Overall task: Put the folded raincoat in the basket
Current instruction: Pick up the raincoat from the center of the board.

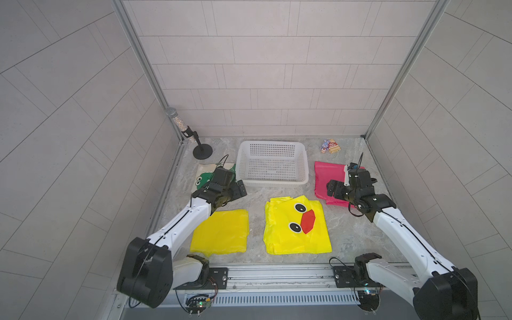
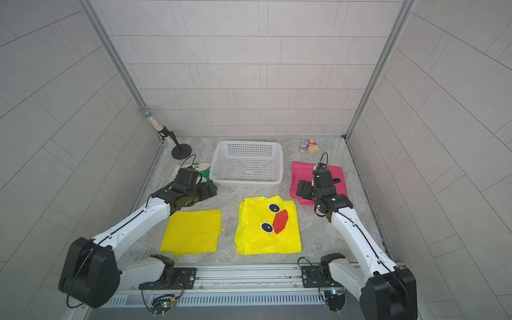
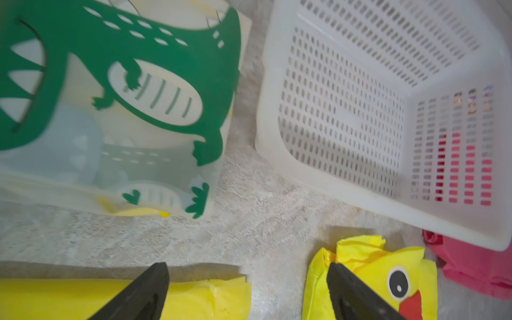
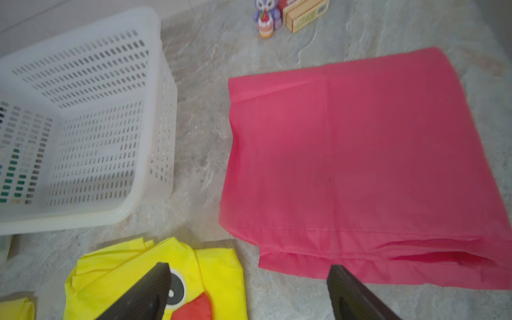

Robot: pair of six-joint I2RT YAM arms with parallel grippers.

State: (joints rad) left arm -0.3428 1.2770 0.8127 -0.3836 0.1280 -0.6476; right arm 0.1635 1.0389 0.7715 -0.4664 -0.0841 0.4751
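Now four folded raincoats lie flat on the table (image 1: pixel 346 227), and none is in the basket (image 1: pixel 273 182) yet. The duck raincoat (image 1: pixel 297 225) lies in the middle, in front of the basket and apart from it. The plain yellow raincoat (image 1: pixel 220 232) lies beside it on the left. The pink raincoat (image 1: pixel 322 177) lies to the right of the basket, and the dinosaur raincoat (image 1: pixel 202 178) to its left. Which coat is meant, the pictures do not say.

The basket stands at the back, open side up, with nothing in it. That is likely so either arm can drop a coat in from above.

The left claw (image 3: pixel 248 270) hangs in the air between the dinosaur raincoat and the plain yellow one, near the basket's front corner. Its jaws are spread wide and hold nothing. The right claw (image 4: pixel 249 268) hangs over the near part of the pink raincoat, also wide and empty. Both are probably spread so, ready to pinch a coat's edge. The duck raincoat lies between the two claws, closer to the robot than both.
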